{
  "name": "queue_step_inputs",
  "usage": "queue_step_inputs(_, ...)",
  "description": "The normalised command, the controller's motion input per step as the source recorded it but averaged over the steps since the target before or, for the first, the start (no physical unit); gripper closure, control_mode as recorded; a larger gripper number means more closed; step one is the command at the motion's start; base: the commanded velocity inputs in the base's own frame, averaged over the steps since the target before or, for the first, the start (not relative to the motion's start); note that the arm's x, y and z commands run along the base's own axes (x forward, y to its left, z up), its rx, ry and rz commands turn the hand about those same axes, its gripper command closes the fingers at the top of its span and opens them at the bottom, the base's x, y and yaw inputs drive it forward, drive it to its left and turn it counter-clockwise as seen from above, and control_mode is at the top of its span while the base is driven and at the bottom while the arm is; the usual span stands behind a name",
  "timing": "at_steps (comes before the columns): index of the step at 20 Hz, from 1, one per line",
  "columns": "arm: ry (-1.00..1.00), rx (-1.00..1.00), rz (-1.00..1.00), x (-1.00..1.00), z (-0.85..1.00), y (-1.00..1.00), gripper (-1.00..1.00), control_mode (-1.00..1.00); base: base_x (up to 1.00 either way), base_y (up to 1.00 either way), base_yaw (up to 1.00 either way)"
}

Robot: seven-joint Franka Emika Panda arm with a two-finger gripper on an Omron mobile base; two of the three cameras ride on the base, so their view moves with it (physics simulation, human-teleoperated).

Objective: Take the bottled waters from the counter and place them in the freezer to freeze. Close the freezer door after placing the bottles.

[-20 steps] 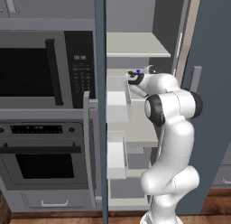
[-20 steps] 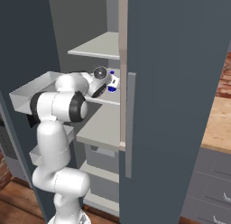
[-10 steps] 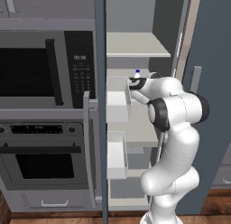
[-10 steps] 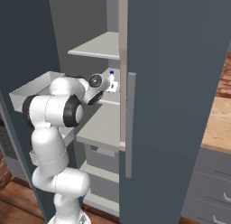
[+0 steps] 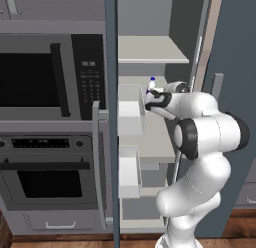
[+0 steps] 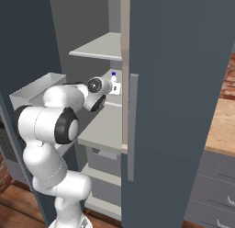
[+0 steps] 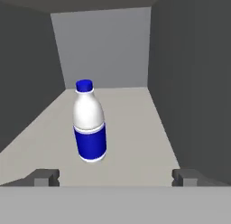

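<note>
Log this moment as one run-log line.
claw: open, holding nothing | blue-label bottle: upright on freezer shelf, clear of fingertips | freezer door: open | step: bottle placed

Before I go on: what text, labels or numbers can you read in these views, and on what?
"00:38", or close to it, faint: small display on the black microwave control panel; the digits are uncertain.
Button rows below that display: too small to read.
Dark blue label on the white plastic bottle with the blue cap: plain, no print.
Oven control strip below the microwave: faint characters, unreadable.
</note>
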Motion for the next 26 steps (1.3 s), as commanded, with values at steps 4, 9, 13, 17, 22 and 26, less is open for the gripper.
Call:
queue_step_inputs(4,0.16,0.03,0.0,-0.46,0.91,0.0,-1.0,-1.0,0.0,0.0,0.0)
queue_step_inputs(9,0.13,0.0,0.0,-0.61,0.77,0.12,-1.0,-1.0,0.0,0.0,0.0)
queue_step_inputs(13,0.12,0.0,0.0,-0.71,0.81,0.05,-1.0,-1.0,0.0,0.0,0.0)
queue_step_inputs(17,0.17,0.01,0.0,-0.79,0.54,0.0,-1.0,-1.0,0.0,0.0,0.0)
queue_step_inputs(22,0.08,0.0,0.0,-1.0,0.23,0.03,-1.0,-1.0,0.0,0.0,0.0)
queue_step_inputs(26,0.0,0.0,0.0,-1.0,0.0,0.11,-1.0,-1.0,0.0,0.0,0.0)
